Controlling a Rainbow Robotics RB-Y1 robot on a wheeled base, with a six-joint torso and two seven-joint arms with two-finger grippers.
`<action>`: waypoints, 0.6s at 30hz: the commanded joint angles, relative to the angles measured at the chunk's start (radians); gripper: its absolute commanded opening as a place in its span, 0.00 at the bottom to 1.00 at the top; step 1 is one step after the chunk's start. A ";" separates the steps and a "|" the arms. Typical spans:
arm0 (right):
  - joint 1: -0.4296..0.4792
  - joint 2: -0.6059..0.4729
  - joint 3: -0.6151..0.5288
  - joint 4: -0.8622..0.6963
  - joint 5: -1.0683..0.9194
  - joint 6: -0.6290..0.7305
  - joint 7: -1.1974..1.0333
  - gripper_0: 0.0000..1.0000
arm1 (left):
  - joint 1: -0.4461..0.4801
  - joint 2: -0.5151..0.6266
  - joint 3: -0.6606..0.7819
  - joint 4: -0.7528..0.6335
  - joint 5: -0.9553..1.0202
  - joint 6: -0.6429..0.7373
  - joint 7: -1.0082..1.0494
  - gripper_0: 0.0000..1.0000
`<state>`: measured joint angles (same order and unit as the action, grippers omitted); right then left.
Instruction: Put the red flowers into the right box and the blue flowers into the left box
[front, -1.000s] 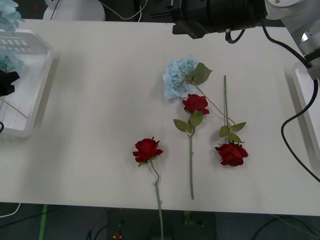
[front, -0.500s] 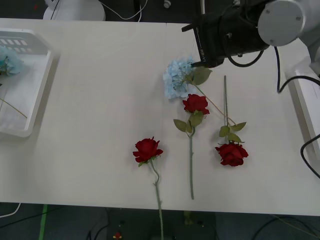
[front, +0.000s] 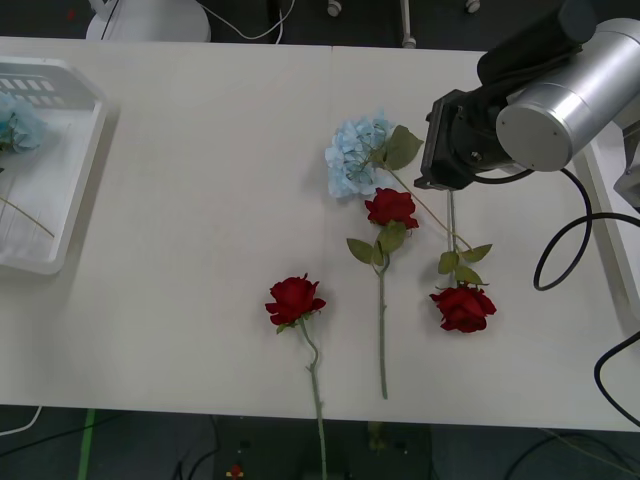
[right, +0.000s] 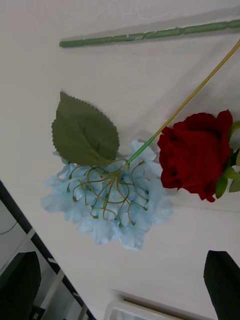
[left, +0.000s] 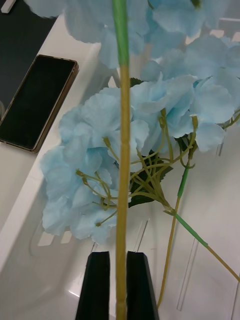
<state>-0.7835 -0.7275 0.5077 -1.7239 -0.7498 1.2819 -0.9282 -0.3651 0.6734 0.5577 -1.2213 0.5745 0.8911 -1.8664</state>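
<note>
One blue flower (front: 357, 155) lies mid-table, its bloom (right: 110, 210) beside a red flower (right: 197, 155). Three red flowers rest on the table: one (front: 391, 207) touching the blue bloom, one (front: 463, 307) to the right, one (front: 295, 298) nearer the front. My right arm (front: 540, 110) hovers over the right rose's stem, and my right gripper (right: 121, 256) is open to the right of the blue bloom. My left gripper (left: 118, 255) is starting to open around a blue flower's stem (left: 121, 190) over the left box (left: 210, 225), where more blue flowers (left: 95, 165) lie. The left box (front: 60, 200) sits at the table's left edge.
The right box's white rim (front: 608, 200) shows at the table's right edge, behind my right arm's cable (front: 560, 250). A dark phone (left: 35, 100) lies beside the left box. Bare table stretches between the left box and the flowers.
My right arm has swung from the table's far edge forward and right, now over the right rose's stem. My left gripper has moved out of the front view. The table's flowers have not moved.
</note>
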 joint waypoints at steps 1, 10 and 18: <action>-0.002 0.100 0.002 0.084 0.033 0.034 -0.176 0.94 | -0.003 0.057 -0.038 -0.015 0.041 -0.006 0.067 0.51; 0.006 0.201 0.000 0.236 0.009 0.076 -0.340 0.94 | -0.002 0.058 -0.035 -0.168 0.180 0.190 0.070 0.84; 0.061 0.198 -0.008 0.244 0.012 0.099 -0.342 0.95 | -0.002 0.057 -0.030 -0.428 0.285 0.493 0.290 0.90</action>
<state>-0.7580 -0.5326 0.5087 -1.4688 -0.7313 1.3687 -1.2506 -0.3647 0.6742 0.5230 -1.5407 0.8480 1.3140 -1.8006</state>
